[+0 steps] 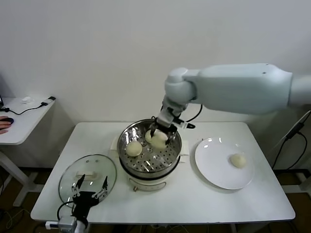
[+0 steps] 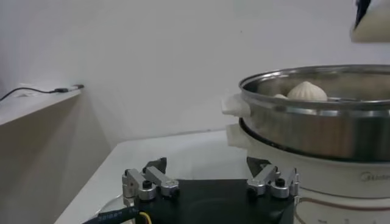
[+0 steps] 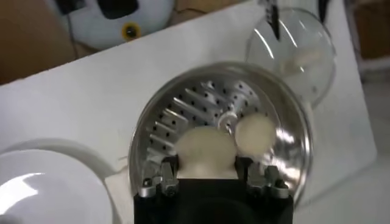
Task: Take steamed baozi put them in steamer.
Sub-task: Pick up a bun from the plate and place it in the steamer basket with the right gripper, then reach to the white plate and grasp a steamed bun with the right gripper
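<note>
Hovering over the steamer [image 1: 150, 158] near its back rim, right gripper [image 1: 161, 134] pinching a baozi [image 1: 159, 139] in wide-set jaws, another bun [image 1: 134, 148] sitting beside on the tray. Plenty of open counter [image 1: 184, 199] up front. Last bun [image 1: 237, 160] waiting on the white plate [image 1: 214, 170]. Left gripper [image 1: 90, 187] parking jaws-wide over the glass lid [image 1: 73, 174]. Left wrist view catching a pleated bun top [image 2: 308, 91] peeking over the rim.

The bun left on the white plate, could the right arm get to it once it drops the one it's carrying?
Probably yes. The last bun lies alone on the white plate, on the right arm's side, with nothing over it. The right end effector is shut on a bun over the steamer, just beside the plate.
</note>
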Available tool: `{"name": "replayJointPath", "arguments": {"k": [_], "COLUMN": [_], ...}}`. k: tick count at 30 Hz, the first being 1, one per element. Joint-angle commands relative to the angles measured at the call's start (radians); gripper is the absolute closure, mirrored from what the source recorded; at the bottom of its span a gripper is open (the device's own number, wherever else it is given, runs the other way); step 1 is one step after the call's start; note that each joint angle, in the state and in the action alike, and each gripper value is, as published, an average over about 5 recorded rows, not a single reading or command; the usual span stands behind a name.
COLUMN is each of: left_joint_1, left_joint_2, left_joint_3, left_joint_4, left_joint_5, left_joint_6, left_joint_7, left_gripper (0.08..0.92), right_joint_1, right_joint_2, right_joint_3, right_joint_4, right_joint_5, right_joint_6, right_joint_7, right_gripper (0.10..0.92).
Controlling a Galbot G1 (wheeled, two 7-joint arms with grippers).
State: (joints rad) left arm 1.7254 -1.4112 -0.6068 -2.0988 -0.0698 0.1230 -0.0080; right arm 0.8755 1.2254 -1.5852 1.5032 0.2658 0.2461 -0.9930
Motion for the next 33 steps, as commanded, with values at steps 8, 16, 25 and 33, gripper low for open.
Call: {"name": "replayJointPath", "arguments": {"k": [8,16,25,33], "left_joint_1": [0.001,-0.002,-0.003,-0.002], "left_joint_2": [0.005,0.006,0.005,0.002], "left_joint_3": [-0.002,0.000,0.001,0.008], "left_joint_4": [0.005,0.007,0.003,0.001], "left_joint_5": [-0.004,-0.005,-0.005,-0.004], "left_joint_6": [-0.002,-0.001,-0.003,-0.007], "left_joint_7": [-0.001,-0.001,-0.002,-0.002], "left_gripper": [0.177,0.177,0.177,0.177], "right_joint_1": [-0.219,-0.244,-0.180,0.044], "right_joint_2": [0.117,0.133,0.093,-0.064], "right_joint_3": [0.008,0.018,0.044,-0.025], "right_joint_4": [-0.065,-0.114,-0.102,-0.128], "right_joint_5": [-0.241,-0.278,-0.188,0.103], "right_joint_6": [0.155,0.162,0.189,0.194], "right_joint_7": [0.081,0.103,0.098,-0.049], "right_gripper": [0.406,0.391,0.210,0.202]}}
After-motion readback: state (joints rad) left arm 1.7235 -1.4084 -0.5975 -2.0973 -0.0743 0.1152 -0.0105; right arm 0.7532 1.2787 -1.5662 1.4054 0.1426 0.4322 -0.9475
